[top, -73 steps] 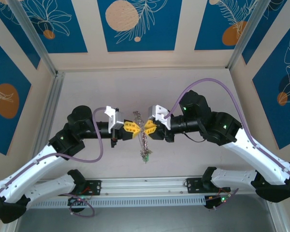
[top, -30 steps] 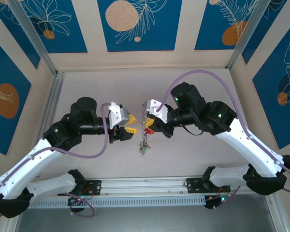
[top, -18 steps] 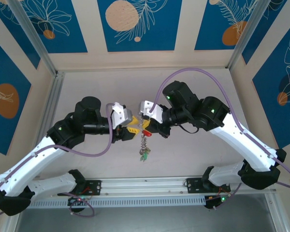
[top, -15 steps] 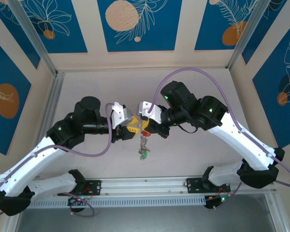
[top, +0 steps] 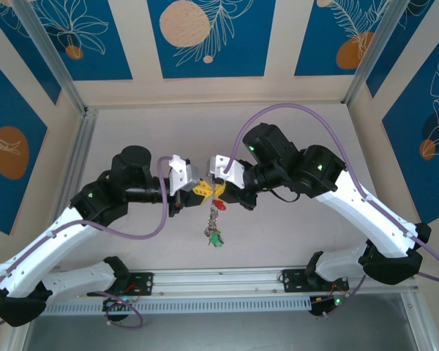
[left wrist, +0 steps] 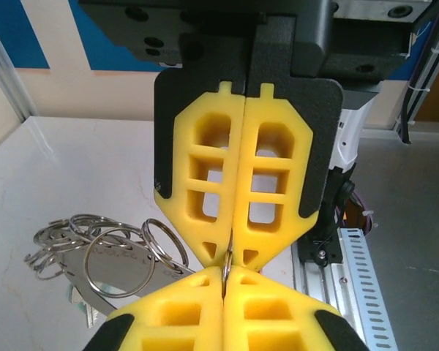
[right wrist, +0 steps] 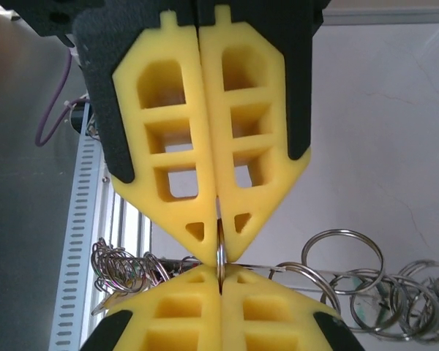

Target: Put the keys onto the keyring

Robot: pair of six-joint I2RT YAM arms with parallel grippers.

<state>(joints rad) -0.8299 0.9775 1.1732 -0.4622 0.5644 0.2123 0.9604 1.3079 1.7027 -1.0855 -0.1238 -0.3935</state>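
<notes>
My two grippers meet tip to tip above the table's middle. The left gripper [top: 203, 190] and the right gripper [top: 217, 191] are both shut on the same thin silver ring of the keyring [right wrist: 219, 256], seen edge-on between the yellow fingers. In the left wrist view my left gripper [left wrist: 224, 276] is at the bottom, and the right gripper [left wrist: 235, 247] faces it from above, with the keyring [left wrist: 225, 262] between. The keys [top: 214, 235] dangle below in a bunch, a red tag [top: 221, 207] on top and green lower down. Loose silver rings [left wrist: 110, 248] hang beside the fingers.
More small rings [right wrist: 366, 289] trail to the right in the right wrist view, and a tangled cluster [right wrist: 121, 272] hangs at the left. A slotted aluminium rail [top: 219, 292] runs along the near edge. Bare grey table [top: 278, 139] lies behind the arms.
The left gripper was open and apart from the right one; it has moved in and shut on the ring. The right arm shifted slightly left, and the bunch hangs a little lower.
</notes>
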